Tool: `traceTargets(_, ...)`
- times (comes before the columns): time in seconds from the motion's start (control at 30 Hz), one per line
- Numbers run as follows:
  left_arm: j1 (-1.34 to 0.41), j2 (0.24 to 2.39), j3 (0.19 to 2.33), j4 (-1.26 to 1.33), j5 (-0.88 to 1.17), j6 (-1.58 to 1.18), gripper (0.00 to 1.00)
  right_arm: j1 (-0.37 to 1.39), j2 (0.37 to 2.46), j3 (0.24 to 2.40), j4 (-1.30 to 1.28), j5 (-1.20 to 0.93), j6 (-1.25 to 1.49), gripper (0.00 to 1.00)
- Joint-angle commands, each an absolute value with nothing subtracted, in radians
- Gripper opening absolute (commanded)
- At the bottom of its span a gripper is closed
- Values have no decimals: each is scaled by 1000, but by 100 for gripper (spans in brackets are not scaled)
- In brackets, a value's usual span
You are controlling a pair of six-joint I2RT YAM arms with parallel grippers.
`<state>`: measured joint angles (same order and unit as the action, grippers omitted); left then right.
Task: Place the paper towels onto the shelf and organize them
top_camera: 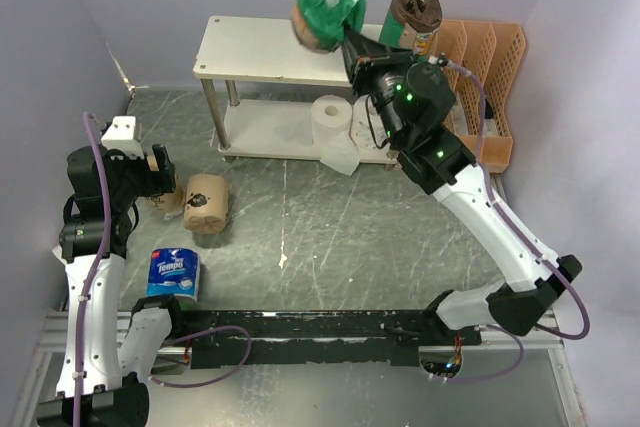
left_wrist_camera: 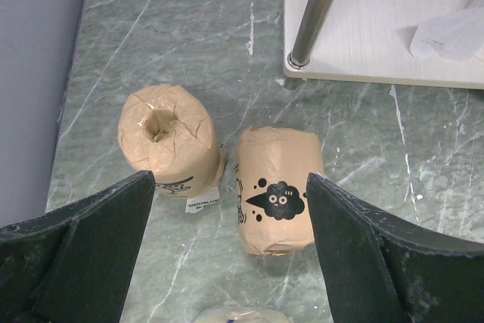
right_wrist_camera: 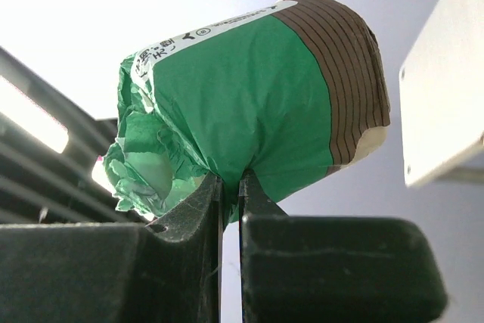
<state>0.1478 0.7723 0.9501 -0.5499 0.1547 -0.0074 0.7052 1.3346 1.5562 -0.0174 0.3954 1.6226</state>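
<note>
My right gripper (top_camera: 345, 35) is shut on the wrapper of a green roll with a brown bottom (top_camera: 325, 2) and holds it in the air over the top board of the shelf (top_camera: 255, 47). In the right wrist view the jaws (right_wrist_camera: 229, 179) pinch the green wrap under the roll (right_wrist_camera: 249, 96). A second green roll (top_camera: 416, 15) stands at the shelf's right end. Two white rolls (top_camera: 331, 119) sit at the lower board. My left gripper (top_camera: 160, 172) is open above two tan rolls, one upright (left_wrist_camera: 166, 138) and one lying (left_wrist_camera: 276, 187). The blue Tempo roll (top_camera: 175, 275) stands near the left arm.
An orange slotted file rack (top_camera: 482, 77) stands right of the shelf against the back wall. A metal shelf post (left_wrist_camera: 318, 13) and the lower board (left_wrist_camera: 378, 35) lie just beyond the tan rolls. Grey walls close in the left, back and right sides.
</note>
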Motion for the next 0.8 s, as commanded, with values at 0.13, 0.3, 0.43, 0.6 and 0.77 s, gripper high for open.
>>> traceTargets(0.13,122,763,939,-513,160,3,94,598,1479,1766,-194,534,1643,0)
traceTargets(0.3,112,763,939,-506,152,2,94,571,1529,1780,-194,539,1671,0)
traceTargets(0.43,106,762,937,-508,149,5,94,530,1568,1798,-216,518,1701,0)
traceTargets(0.6,103,761,936,-506,148,7,94,510,1589,1798,-222,515,1698,0)
traceTargets(0.77,102,760,936,-507,150,9,94,499,1572,1745,-162,489,1685,0)
